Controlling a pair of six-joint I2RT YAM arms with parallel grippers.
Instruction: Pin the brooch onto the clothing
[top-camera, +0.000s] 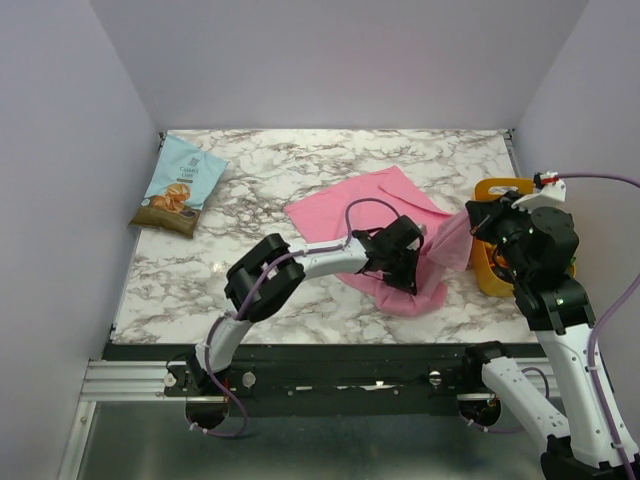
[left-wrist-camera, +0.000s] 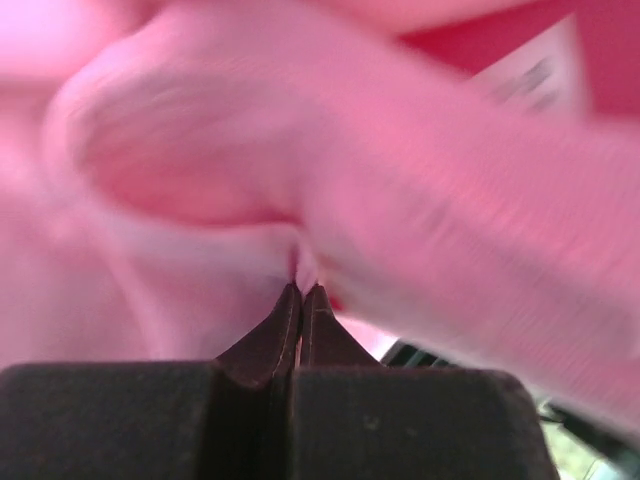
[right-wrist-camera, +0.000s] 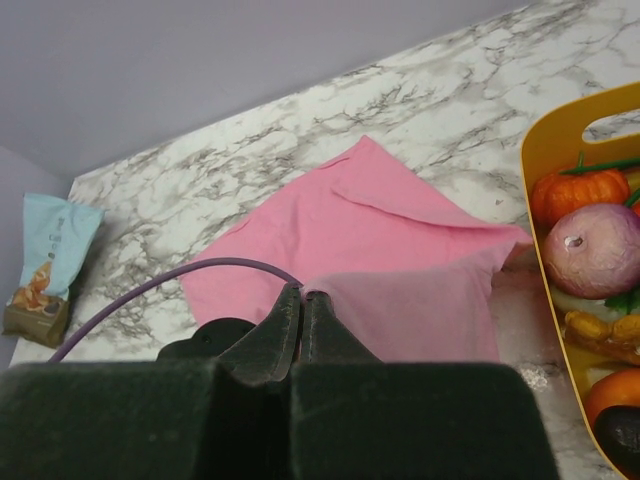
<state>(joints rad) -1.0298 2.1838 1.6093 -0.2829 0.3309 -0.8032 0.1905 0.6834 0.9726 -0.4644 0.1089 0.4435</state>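
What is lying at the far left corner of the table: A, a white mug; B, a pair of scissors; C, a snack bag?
C: a light blue snack bag lies flat near the far left corner of the marble table.

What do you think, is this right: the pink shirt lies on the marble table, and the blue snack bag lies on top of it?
Not quite. The snack bag does not lie on the pink shirt; it lies apart from it on the marble table, near the far left corner, as the top external view shows.
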